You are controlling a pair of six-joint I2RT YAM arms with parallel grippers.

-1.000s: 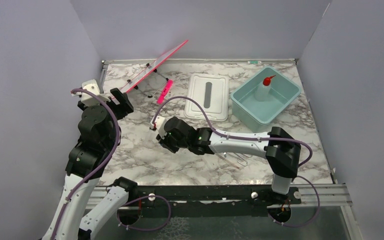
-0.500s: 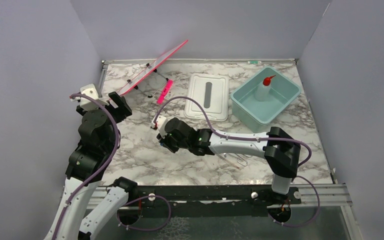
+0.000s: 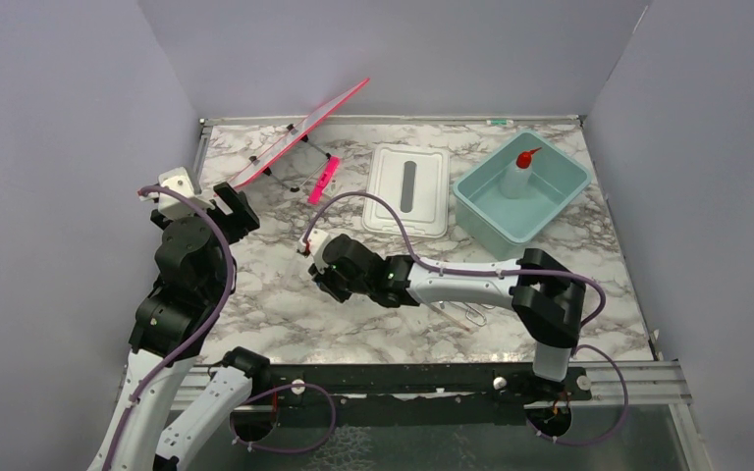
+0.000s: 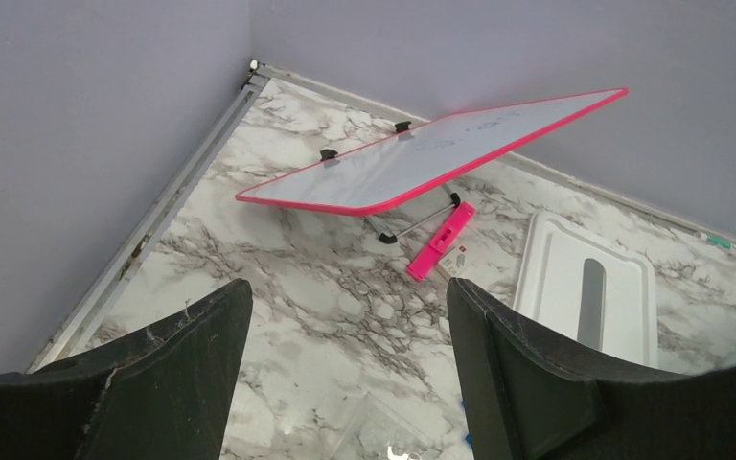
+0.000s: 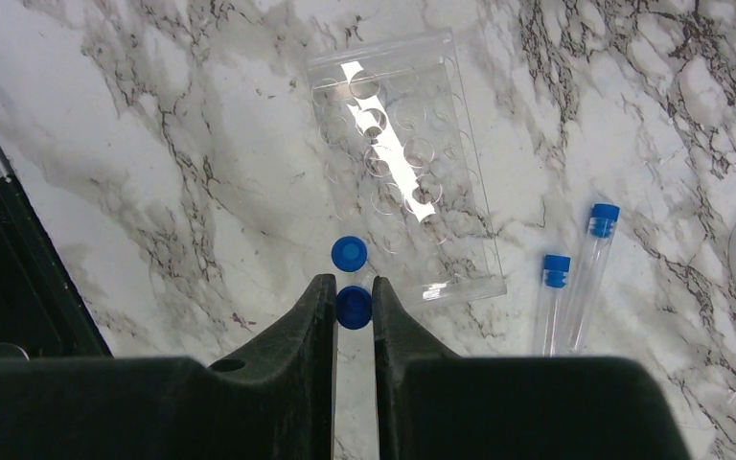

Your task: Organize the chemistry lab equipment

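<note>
Since a second ago the left arm [image 3: 182,285] has been drawn back slightly toward the near left, and its left gripper [image 4: 345,307] is held raised and tilted toward the far wall, fingers [image 4: 182,364] spread wide with nothing between them; the right arm [image 3: 452,283] is stretched low across the table [image 3: 285,314] toward the left. The right gripper [image 5: 354,292] is tilted well off straight down and is pinched on a blue-capped tube [image 5: 354,308], held upright so only its cap is seen end-on, just beside the clear rack [image 5: 398,163]. Two more tubes [image 5: 589,268] are laid side by side near the rack's corner, caps pointed away from the gripper.
</note>
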